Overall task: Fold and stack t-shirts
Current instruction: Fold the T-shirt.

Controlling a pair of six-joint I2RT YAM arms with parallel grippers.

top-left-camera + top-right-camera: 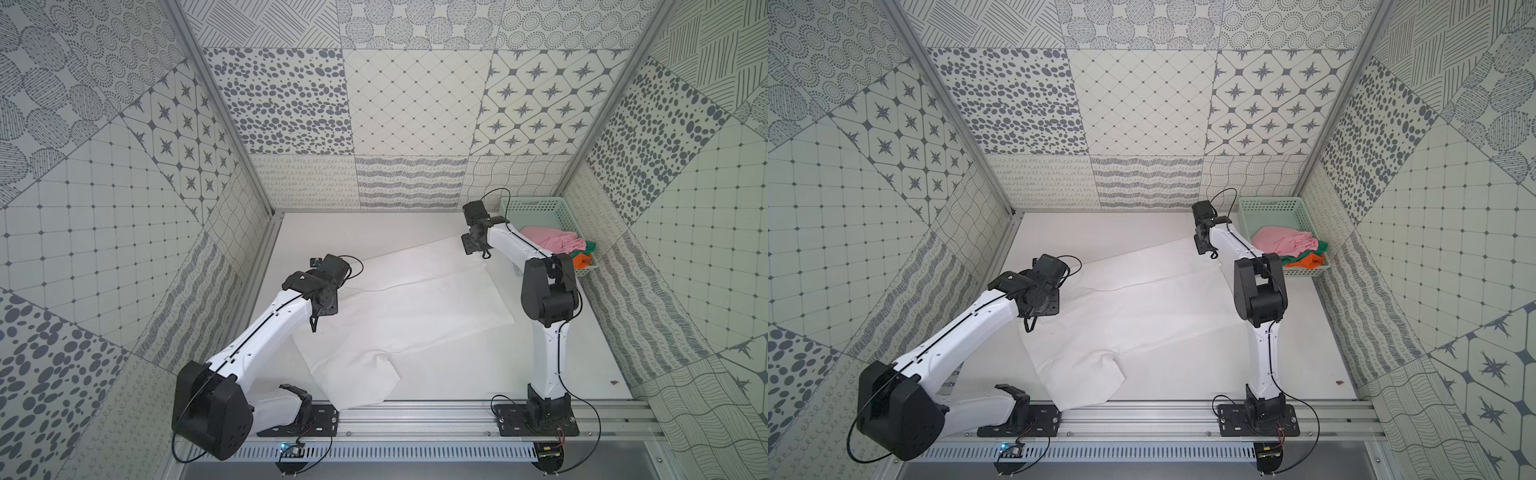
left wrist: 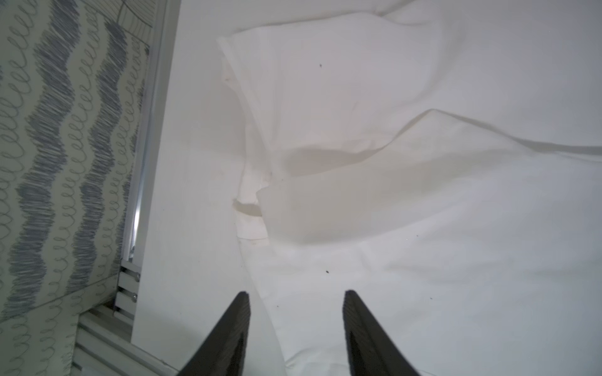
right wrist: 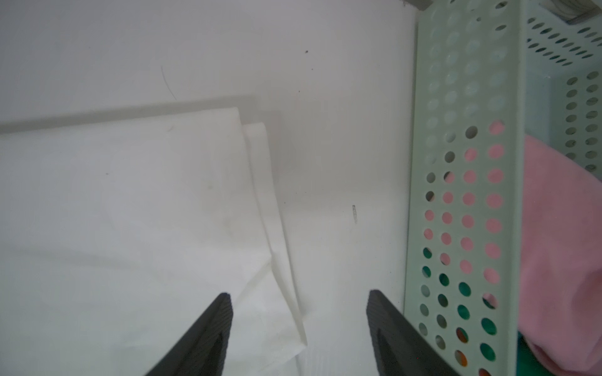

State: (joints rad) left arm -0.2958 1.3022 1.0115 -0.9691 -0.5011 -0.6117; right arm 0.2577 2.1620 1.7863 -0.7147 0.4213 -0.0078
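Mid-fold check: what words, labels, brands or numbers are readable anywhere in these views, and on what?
No readable text in any view.
white t-shirt: no lettering shows on the visible side.
basket: no label shows.
black housing on the left wrist: a small white mark, too small to read.

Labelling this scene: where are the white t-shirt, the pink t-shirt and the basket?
white t-shirt [image 1: 407, 309], in a top view, middle of the cloth
pink t-shirt [image 1: 544, 241], in a top view, upper fold
basket [image 1: 534, 209], in a top view, far wall
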